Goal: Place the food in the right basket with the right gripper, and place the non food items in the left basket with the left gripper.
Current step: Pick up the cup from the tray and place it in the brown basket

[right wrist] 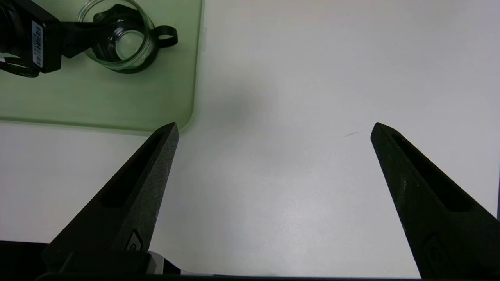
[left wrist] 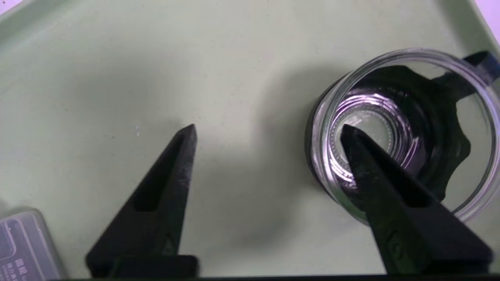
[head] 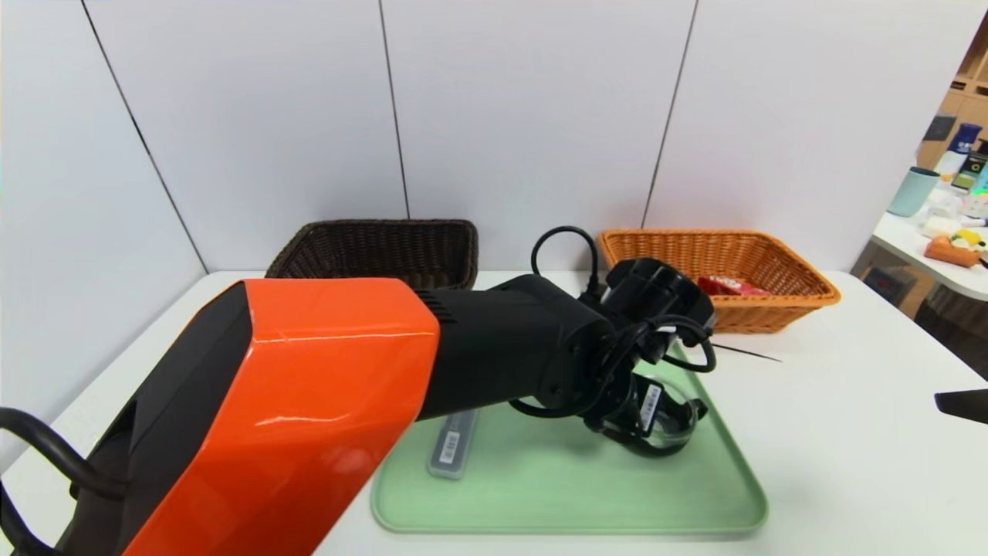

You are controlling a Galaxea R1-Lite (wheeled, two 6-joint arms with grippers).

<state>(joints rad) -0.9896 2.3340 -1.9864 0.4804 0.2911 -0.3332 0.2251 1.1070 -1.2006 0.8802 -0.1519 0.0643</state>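
A clear glass jar (head: 670, 421) with a black sleeve and handle stands upright on the right part of the green tray (head: 556, 494). My left gripper (left wrist: 268, 128) is open over it. One finger (left wrist: 375, 175) reaches down inside the jar (left wrist: 390, 58). The other finger hangs outside over bare tray (left wrist: 117, 58). A clear plastic case (head: 451, 444) lies on the tray's left side and also shows in the left wrist view (left wrist: 23, 246). My right gripper (right wrist: 274, 125) is open and empty over the white table, to the right of the tray (right wrist: 97, 101) and jar (right wrist: 125, 43).
A dark brown basket (head: 378, 247) stands at the back left. An orange basket (head: 725, 255) at the back right holds a red packet (head: 725, 286). A thin dark cable-tie end sticks out from my left arm in front of it. A side table with cups (head: 938, 232) is far right.
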